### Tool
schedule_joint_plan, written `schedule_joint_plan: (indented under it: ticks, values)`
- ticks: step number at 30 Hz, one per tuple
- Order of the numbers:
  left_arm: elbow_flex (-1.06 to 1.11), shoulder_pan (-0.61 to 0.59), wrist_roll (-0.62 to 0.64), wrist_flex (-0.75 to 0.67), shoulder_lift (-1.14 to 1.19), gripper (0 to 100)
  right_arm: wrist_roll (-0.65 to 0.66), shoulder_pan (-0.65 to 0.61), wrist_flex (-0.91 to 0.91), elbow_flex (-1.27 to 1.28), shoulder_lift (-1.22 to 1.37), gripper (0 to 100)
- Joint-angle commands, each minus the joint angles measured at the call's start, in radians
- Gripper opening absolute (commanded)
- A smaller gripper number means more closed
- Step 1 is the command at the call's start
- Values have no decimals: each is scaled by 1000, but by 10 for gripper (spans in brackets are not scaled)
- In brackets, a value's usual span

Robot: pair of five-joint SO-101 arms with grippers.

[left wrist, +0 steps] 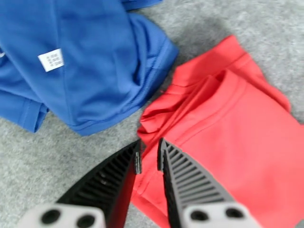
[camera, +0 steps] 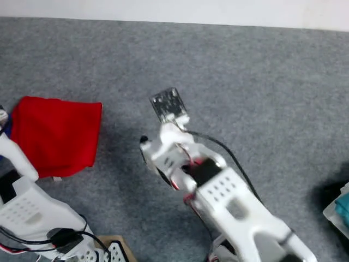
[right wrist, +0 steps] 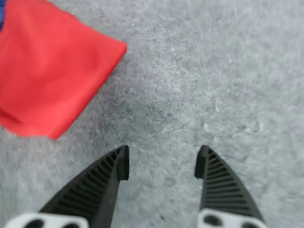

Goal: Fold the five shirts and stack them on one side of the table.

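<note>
A folded red shirt point(camera: 54, 134) lies at the table's left side. In the left wrist view a crumpled blue shirt point(left wrist: 80, 61) with a white label lies right beside the red shirt point(left wrist: 228, 128), their edges touching. My left gripper point(left wrist: 149, 156) hovers over the red shirt's folded corner, its fingers only a narrow gap apart, with red cloth showing below the gap. My right gripper point(right wrist: 161, 164) is open over bare grey carpet, and the red shirt's corner point(right wrist: 47, 71) lies some way off from it. In the high view the right gripper point(camera: 169, 106) sits mid-table, to the right of the red shirt.
Grey carpet point(camera: 251, 71) covers the table. At the right edge, something teal point(camera: 343, 207) sits in a pale container. A small tan board point(camera: 117, 245) lies at the front by the left arm's base point(camera: 32, 213).
</note>
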Motion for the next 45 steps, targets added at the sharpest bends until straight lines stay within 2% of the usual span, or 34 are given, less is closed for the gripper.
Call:
schedule_joint_plan:
  ticks: [1, 9, 20, 29, 39, 41, 45]
  values:
    - [-35, 28, -2, 6, -10, 84, -117, -15, -81, -177, 225, 260]
    - [-36, -22, -3, 0, -10, 84, -287, -113, -97, -634, 716, 275]
    - [-33, -19, -2, -2, -7, 83, -299, -163, -96, -1096, 1185, 275]
    - [-33, -19, -2, -2, -7, 82, -296, -234, -94, -1148, 1251, 275]
    - [5, -19, -2, -3, -8, 82, -295, -249, -94, -1150, 1326, 265]
    - [22, -19, -2, -3, -8, 82, -293, -249, -94, -1148, 1326, 218]
    - [47, -22, -2, -25, -8, 82, -292, -232, -94, -1153, 1330, 6]
